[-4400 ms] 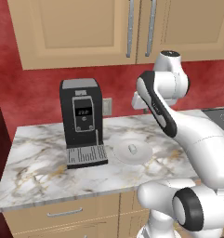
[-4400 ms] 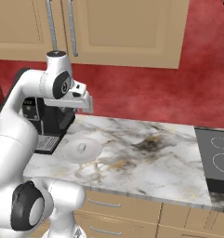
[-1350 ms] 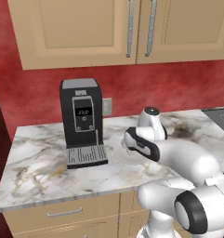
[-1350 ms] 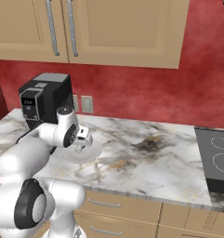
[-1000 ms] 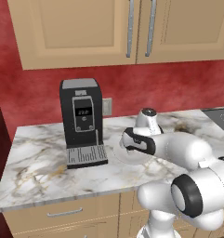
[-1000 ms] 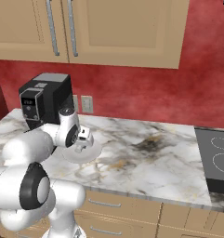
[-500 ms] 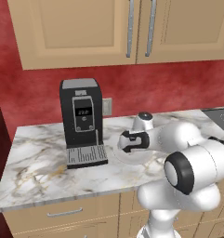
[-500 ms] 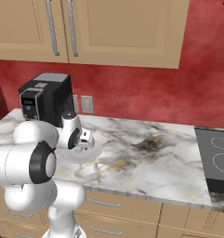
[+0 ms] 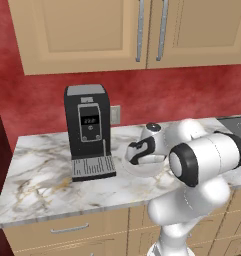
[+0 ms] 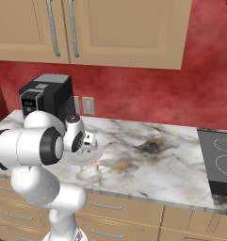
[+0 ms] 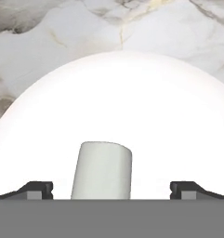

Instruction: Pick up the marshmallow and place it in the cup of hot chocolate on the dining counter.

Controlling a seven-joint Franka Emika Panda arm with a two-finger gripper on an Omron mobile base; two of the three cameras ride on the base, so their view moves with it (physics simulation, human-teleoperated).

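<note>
The marshmallow [image 11: 102, 169], a stubby white cylinder, lies on its side on a round white plate [image 11: 113, 93]. My gripper [image 11: 111, 190] is open and low over the plate, with one dark fingertip [image 11: 36, 189] on each side of the marshmallow and a gap to both. From the left base view the gripper [image 9: 137, 152] hangs just above the plate [image 9: 144, 169]. The right base view has the gripper [image 10: 90, 141] over the plate [image 10: 86, 155]. The cup of hot chocolate and the dining counter are out of view.
The plate lies on a short marble counter [image 9: 42, 175] under a red wall and wood cabinets. A black coffee machine [image 9: 88, 130] stands to the plate's left. A stovetop [image 10: 218, 160] is at the counter's right end. My folded arm crowds the counter's front edge.
The hand has sunk lower toward the plate and the arm has folded in closer. The fingers have stayed open. The plate and coffee machine have not moved.
</note>
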